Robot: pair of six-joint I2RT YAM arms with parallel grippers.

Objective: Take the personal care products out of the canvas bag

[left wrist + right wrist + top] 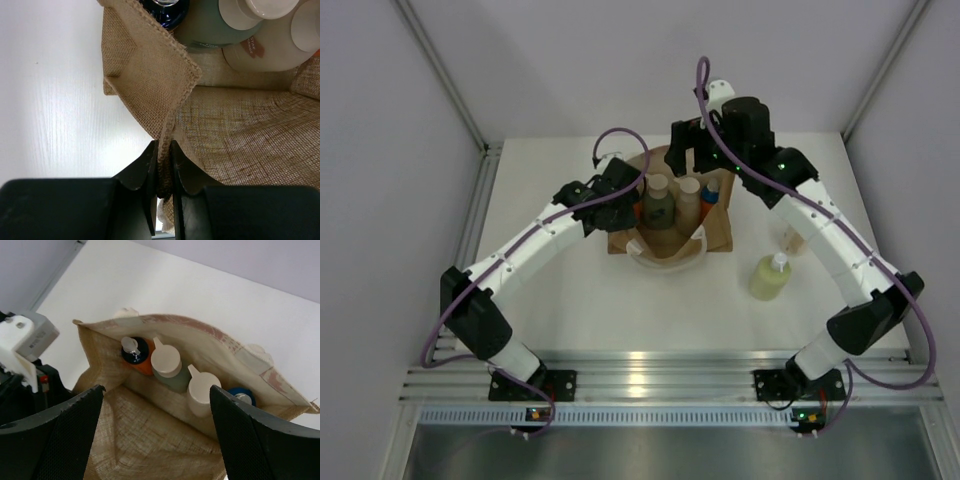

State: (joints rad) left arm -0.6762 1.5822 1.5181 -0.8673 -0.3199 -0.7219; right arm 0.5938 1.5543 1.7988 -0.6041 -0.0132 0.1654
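The canvas bag (665, 238), mid-table, is pinched at its nine o'clock rim by the left gripper (164, 150), seemingly to hold it open, while the right gripper (156, 389) hovers, jaws wide apart, over four bottles (167, 367) inside; a yellow-green bottle (770, 277) stands at four o'clock.

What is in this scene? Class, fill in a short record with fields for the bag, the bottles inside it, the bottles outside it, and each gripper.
bag: canvas bag, mouth open, on the table
inside bag: orange bottle, dark green bottle, cream bottle, blue-capped bottle
outside bag: yellow-green bottle, pinkish-beige bottle, both on its right
left gripper: shut on the bag's rim
right gripper: open, over the bag's mouth
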